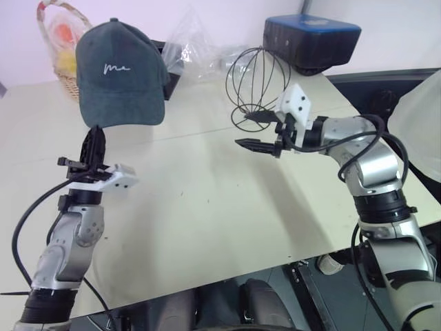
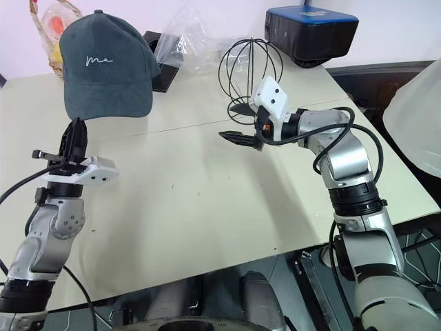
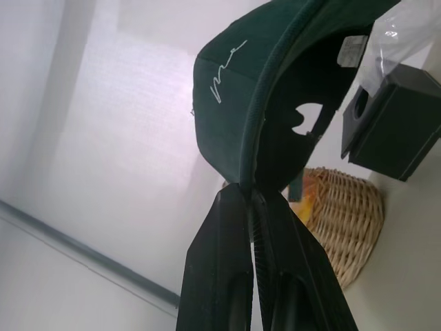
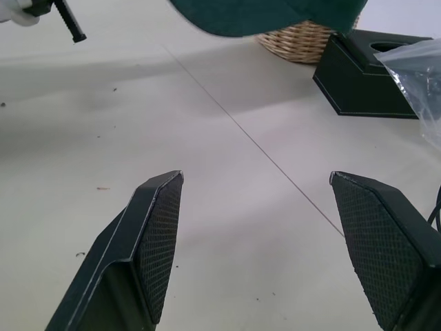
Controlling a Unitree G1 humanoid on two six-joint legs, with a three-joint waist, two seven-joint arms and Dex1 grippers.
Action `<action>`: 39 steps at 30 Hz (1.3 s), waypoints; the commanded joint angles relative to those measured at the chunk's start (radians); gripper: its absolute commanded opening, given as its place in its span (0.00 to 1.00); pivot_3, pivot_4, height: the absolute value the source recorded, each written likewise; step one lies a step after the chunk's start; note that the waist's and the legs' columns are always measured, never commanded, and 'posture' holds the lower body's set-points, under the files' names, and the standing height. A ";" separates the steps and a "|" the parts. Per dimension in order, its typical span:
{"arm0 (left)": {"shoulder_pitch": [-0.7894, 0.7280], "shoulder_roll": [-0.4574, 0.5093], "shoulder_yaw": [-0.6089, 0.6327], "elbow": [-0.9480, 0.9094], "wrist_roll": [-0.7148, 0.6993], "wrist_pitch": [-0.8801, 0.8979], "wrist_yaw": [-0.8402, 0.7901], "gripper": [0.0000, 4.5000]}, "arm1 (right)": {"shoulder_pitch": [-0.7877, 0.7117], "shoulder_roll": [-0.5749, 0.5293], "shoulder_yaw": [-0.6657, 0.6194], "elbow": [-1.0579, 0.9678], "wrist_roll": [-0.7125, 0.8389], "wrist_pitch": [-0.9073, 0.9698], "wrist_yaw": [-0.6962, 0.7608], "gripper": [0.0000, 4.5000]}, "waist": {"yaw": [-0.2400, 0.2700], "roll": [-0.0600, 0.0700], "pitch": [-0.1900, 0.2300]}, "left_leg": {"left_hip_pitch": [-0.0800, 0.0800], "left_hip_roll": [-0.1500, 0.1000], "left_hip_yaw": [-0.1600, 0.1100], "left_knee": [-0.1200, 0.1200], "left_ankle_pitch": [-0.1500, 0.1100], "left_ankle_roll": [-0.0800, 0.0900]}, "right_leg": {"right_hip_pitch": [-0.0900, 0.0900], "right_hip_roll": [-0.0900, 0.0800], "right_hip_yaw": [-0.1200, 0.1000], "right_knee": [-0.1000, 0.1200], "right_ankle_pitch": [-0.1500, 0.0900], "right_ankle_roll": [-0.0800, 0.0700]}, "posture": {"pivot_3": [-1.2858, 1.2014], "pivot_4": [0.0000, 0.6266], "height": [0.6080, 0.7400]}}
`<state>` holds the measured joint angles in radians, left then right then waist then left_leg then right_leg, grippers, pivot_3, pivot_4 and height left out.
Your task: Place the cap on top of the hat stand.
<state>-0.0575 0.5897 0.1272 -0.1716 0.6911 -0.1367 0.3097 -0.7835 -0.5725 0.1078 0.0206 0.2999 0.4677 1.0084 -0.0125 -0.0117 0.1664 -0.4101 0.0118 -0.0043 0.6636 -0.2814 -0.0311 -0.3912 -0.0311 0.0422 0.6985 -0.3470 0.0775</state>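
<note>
Above the table [image 1: 207, 207], on the robot's left, the left hand [image 1: 94, 138] points upward with its fingers clamped on the brim edge of the cap [image 1: 120, 72], holding it in the air. Farther right, the right hand [image 1: 260, 131] hovers with its fingers spread apart, just in front of the hat stand [image 1: 256, 86], which stands empty near a black-and-blue box.

A pale table [image 1: 207, 200] carries the hat stand [image 1: 256, 83], wicker basket [image 1: 62, 41], and black-and-blue box [image 1: 311, 40].
</note>
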 commanded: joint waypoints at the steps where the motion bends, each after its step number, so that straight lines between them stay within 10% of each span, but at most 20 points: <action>1: -0.065 -0.018 0.027 -0.053 -0.053 0.005 -0.027 0.00 | -0.006 -0.027 -0.031 -0.047 0.016 0.002 0.009 0.77 | 0.003 0.000 0.000 | 0.000 0.000 0.000 0.000 0.000 0.000 | 0.000 0.000 0.000 0.000 0.000 0.000 | 0.52 0.24 1.00; 39: -0.525 -0.173 -0.218 0.247 -0.070 -0.117 -0.098 0.00 | 0.116 -0.137 -0.148 -0.173 0.024 0.052 -0.104 0.77 | 0.003 -0.001 0.000 | -0.001 0.000 0.000 0.003 0.000 0.000 | 0.000 0.001 0.000 0.000 0.000 0.000 | 0.52 0.24 1.00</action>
<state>-0.5513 0.4197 -0.0909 0.0923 0.6168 -0.2275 0.1871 -0.6621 -0.6966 -0.0029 -0.1081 0.3038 0.5222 0.9135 -0.0092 -0.0125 0.1668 -0.4114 0.0116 -0.0043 0.6665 -0.2812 -0.0312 -0.3914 -0.0295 0.0425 0.6988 -0.3470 0.0777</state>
